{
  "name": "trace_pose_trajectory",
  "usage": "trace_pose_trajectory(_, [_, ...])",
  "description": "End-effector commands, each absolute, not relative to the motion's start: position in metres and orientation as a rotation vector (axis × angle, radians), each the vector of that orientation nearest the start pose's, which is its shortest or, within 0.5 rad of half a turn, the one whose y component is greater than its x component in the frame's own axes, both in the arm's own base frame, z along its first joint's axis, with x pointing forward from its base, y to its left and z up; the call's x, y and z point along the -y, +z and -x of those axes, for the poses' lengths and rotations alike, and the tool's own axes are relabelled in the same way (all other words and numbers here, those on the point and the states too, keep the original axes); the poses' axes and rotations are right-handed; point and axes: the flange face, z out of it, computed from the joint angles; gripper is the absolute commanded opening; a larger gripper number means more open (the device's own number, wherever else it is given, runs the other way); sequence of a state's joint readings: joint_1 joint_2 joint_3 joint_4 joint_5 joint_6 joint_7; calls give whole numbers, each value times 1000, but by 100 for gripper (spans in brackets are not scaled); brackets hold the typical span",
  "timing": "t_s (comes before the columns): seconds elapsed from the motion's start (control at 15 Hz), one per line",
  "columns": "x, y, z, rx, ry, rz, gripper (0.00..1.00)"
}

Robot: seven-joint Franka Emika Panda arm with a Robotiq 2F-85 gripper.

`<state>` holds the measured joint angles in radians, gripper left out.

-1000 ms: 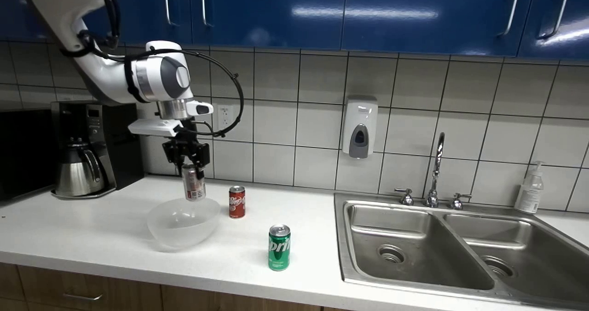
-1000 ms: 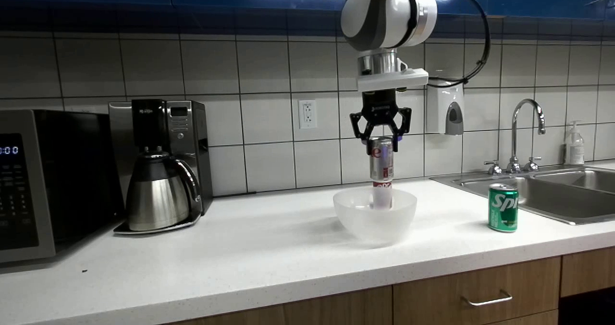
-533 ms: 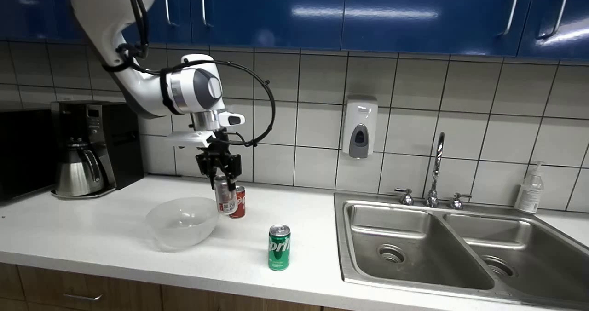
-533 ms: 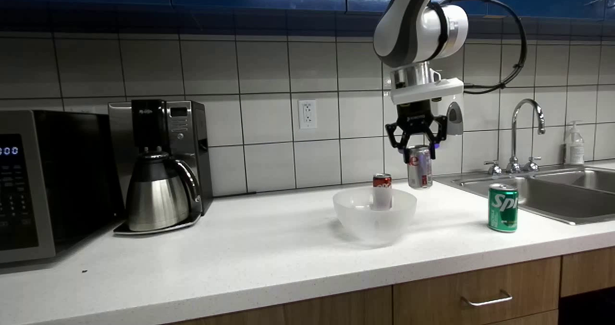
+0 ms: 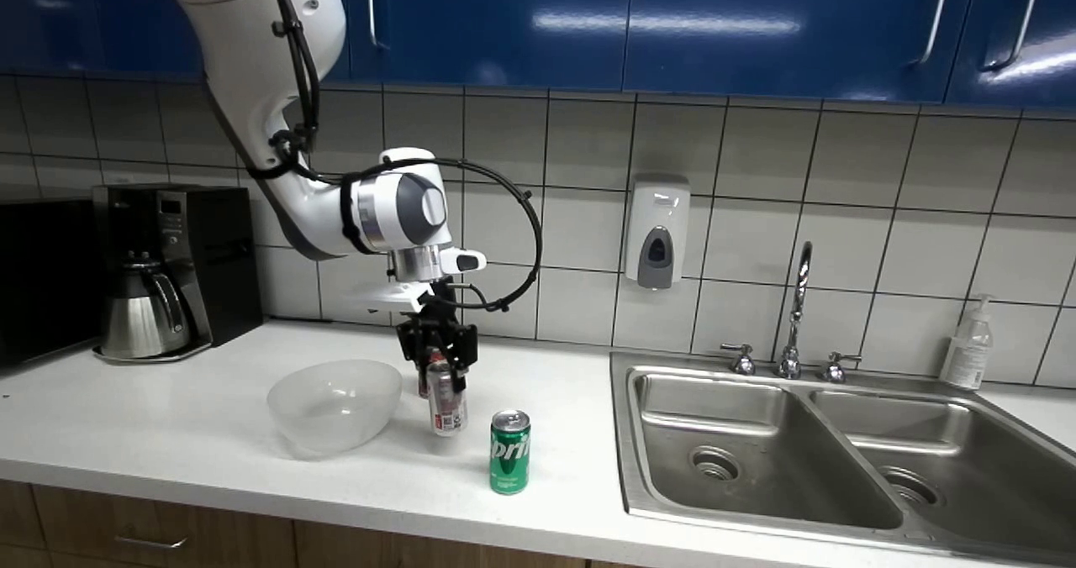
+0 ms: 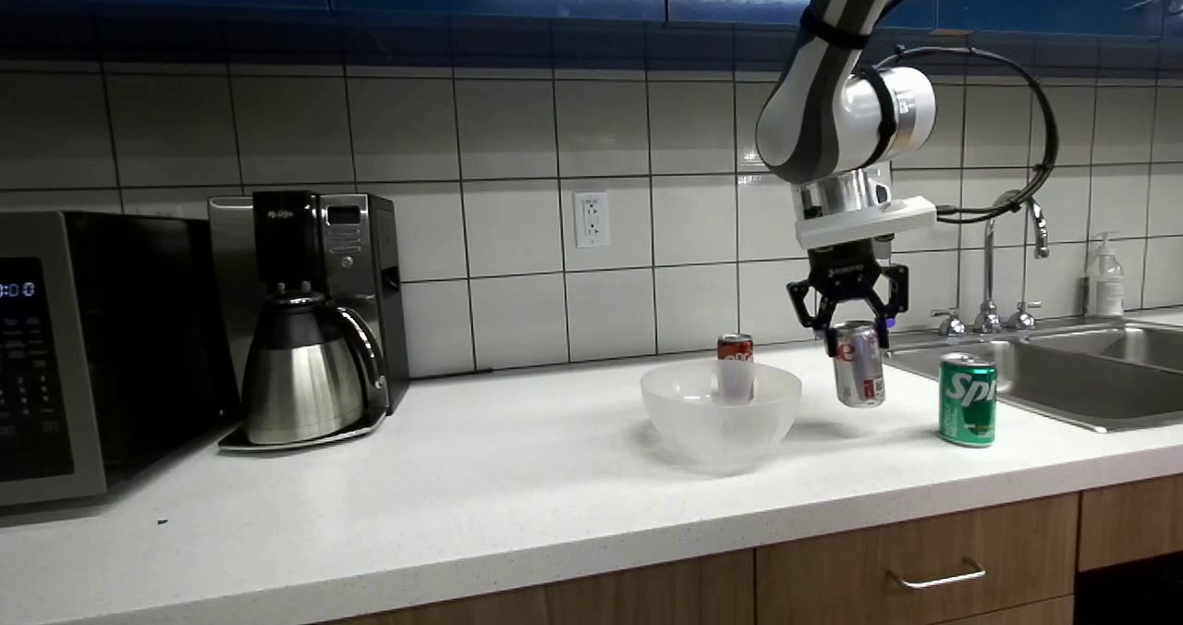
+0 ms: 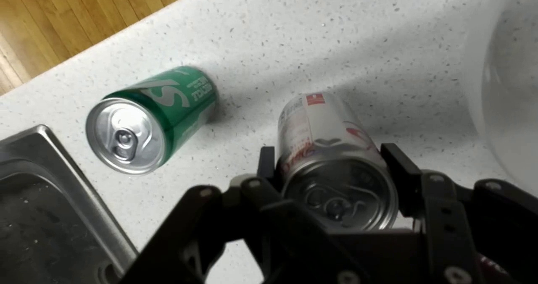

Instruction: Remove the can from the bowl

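Observation:
The silver-grey can [image 5: 448, 412] is held between the fingers of my gripper [image 5: 442, 375], outside the bowl. It hangs slightly tilted a little above the counter, with its shadow below it. In an exterior view the can [image 6: 859, 375] and gripper [image 6: 857, 337] are right of the bowl [image 6: 721, 440], between it and the green can. In the wrist view the can [image 7: 323, 126] sits between both fingertips [image 7: 330, 166], its lid toward the camera. The translucent white bowl [image 5: 332, 429] stands upright with nothing visible in it; its edge [image 7: 483, 107] shows at the wrist view's right.
The green can [image 5: 509, 459] stands on the counter [image 5: 210, 459] near the held can. The red can [image 6: 736, 348] stands behind the bowl, partly hidden by my gripper in an exterior view. The metal sink [image 5: 626, 450] is beyond the green can. A coffee maker [image 6: 310, 348] stands at the left.
My gripper has carried the can from above the bowl sideways, past its rim toward the green can, and lowered it close to the counter. The bowl and other cans have stayed put.

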<state>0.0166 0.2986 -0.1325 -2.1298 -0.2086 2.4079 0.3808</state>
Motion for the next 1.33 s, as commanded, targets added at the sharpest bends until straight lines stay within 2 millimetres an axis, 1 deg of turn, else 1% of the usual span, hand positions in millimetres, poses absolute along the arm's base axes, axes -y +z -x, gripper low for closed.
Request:
trace_pose_trajectory(0.0, [82, 261, -576, -548, -23, 3274, 39])
trace_pose_trajectory(0.4, [89, 248, -578, -583, -33, 3244, 39])
trace_pose_trajectory(0.73, [91, 247, -578, -594, -39, 3211, 39])
trace_pose_trajectory(0.87, [93, 247, -577, -602, -12, 3203, 39])
trace_pose_trajectory(0.93, [93, 247, -575, -601, 14, 3191, 89])
trace_pose_trajectory(1.0, [94, 248, -573, -602, 22, 3185, 90])
trace_pose_trajectory(1.07, [94, 250, -571, -599, 14, 3183, 96])
trace_pose_trajectory(1.13, [94, 253, -570, -594, 5, 3183, 100])
trace_pose_trajectory(1.27, [91, 262, -567, -570, -8, 3192, 100])
